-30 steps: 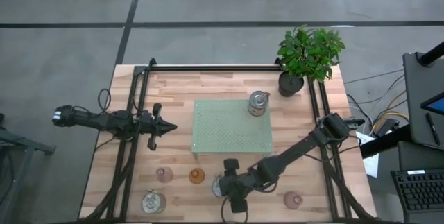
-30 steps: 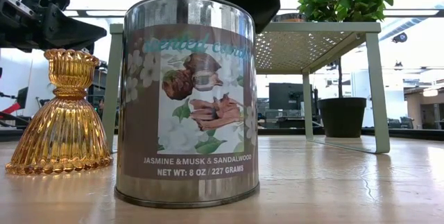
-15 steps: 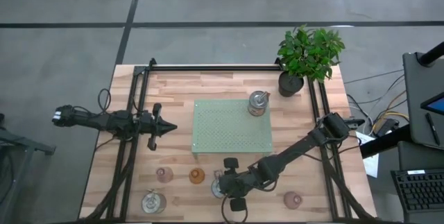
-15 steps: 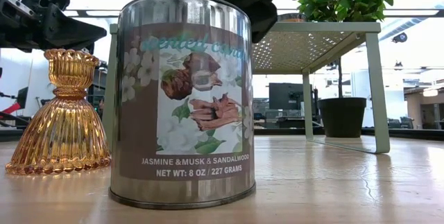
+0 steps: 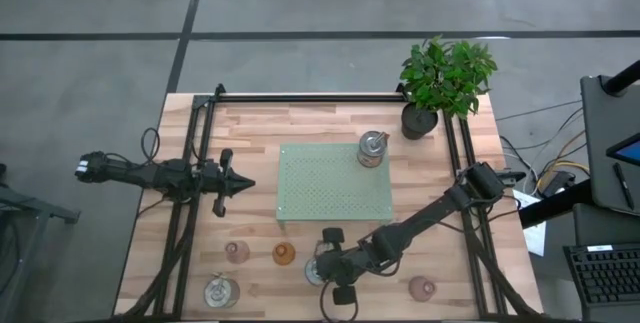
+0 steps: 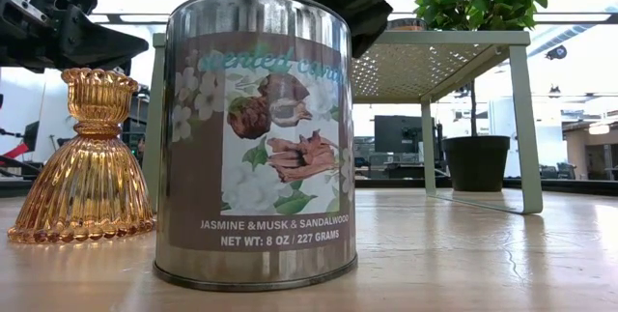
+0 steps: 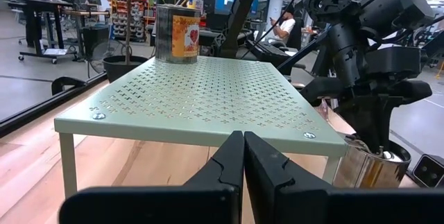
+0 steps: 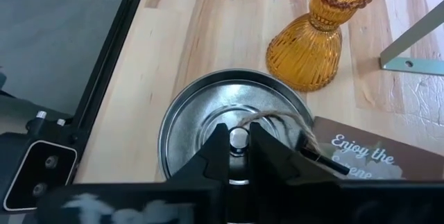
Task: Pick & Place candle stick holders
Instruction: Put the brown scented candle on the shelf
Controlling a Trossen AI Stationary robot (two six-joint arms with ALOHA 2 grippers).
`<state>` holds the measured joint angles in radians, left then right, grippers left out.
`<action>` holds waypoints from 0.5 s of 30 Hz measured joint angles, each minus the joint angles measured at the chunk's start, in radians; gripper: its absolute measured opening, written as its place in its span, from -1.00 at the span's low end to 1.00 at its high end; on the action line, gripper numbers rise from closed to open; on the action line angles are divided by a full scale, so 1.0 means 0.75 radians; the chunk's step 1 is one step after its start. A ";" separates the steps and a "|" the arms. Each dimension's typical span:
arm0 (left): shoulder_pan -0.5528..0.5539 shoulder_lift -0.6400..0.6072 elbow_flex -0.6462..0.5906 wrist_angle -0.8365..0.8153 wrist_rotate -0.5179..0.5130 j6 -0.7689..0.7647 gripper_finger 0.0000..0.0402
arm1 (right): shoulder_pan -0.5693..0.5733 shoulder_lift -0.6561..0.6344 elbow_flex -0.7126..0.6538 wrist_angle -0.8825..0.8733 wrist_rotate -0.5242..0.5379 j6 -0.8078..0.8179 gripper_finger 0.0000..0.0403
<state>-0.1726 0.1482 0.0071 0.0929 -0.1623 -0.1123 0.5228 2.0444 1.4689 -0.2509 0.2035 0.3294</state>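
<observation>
High view: right gripper (image 5: 322, 266) down over silvery scented-candle tin (image 5: 316, 271), just off green perforated tray (image 5: 333, 185)'s near edge. Right wrist view: dark fingers (image 8: 215, 153) close together on small knob (image 8: 239, 139) at centre of tin lid (image 8: 182, 123), twine and brown tag (image 8: 361, 156) alongside. Amber-yellow ribbed holder (image 5: 285, 254) just beside tin, upright, not touching. Pale pink holder (image 5: 237, 253) further along tray's near side; another silvery candle tin nearer table edge; second pink holder (image 5: 421, 288) on tin's other side. Third tin (image 5: 372, 148) atop tray's far corner, near potted plant (image 5: 446, 83). Left gripper (image 5: 238, 184) off tray's left side, fingers pressed together, holding nothing.
</observation>
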 joint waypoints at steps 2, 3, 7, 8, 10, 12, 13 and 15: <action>-0.001 0.000 0.000 0.000 0.000 0.000 -0.94 | 0.000 0.000 0.000 -0.001 0.000 -0.006 -0.88; -0.001 0.000 0.000 0.000 0.000 0.000 -0.94 | 0.000 0.000 0.000 -0.001 0.000 -0.008 -0.88; -0.001 0.000 0.000 0.000 0.000 0.000 -0.94 | 0.001 0.000 0.007 -0.009 0.003 -0.010 -0.86; -0.001 0.000 0.000 0.000 0.000 0.000 -0.94 | 0.001 0.000 0.011 -0.012 0.003 -0.014 -0.86; -0.001 0.000 0.000 0.000 0.000 0.000 -0.94 | 0.001 0.000 0.019 -0.017 0.002 -0.023 -0.86; -0.001 0.000 0.000 0.000 0.000 0.000 -0.94 | 0.001 0.000 0.027 -0.025 0.001 -0.030 -0.86; -0.001 -0.001 0.000 0.000 -0.001 0.000 -0.94 | 0.001 0.000 0.031 -0.031 0.001 -0.031 -0.86; -0.001 0.000 0.000 0.000 0.000 0.000 -0.94 | 0.001 0.000 0.036 -0.039 0.001 -0.032 -0.86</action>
<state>-0.1730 0.1482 0.0071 0.0929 -0.1625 -0.1120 0.5236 2.0441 1.4958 -0.2799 0.2039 0.3053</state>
